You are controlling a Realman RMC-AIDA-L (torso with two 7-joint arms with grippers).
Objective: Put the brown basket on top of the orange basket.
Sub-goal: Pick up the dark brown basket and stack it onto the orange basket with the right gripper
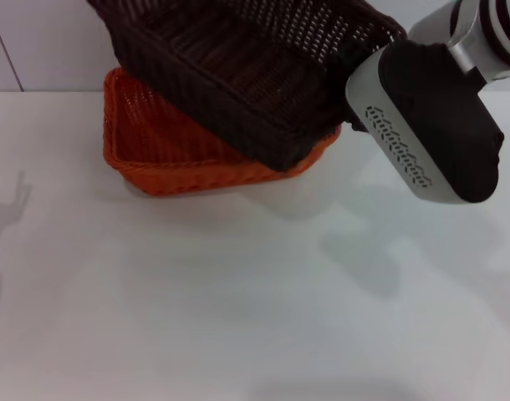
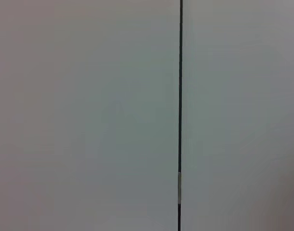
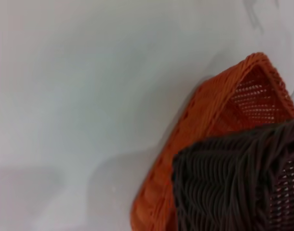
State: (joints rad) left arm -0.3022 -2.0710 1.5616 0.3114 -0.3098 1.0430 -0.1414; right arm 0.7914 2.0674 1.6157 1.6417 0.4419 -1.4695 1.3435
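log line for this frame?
right gripper: at brown basket end, grip hidden | basket: tilted over orange basket, not seated | left arm: out of view

Shows a plain pale grey-white flat surface (image 2: 89, 115), split by a thin dark straight seam (image 2: 180, 96).

1. The brown basket (image 1: 255, 75) is dark brown all over, with a tight woven body and an open lattice of small holes in its sides
2. The orange basket (image 1: 167, 154) is bright orange, its weave the same wicker pattern, with a braided rim
3. The table (image 1: 238, 292) is plain white, crossed by soft grey shadows
4. The right arm's housing (image 1: 430, 125) is matte black framed in light grey, with a row of small dark slots; the bands farther up look black and white, though they are cut off
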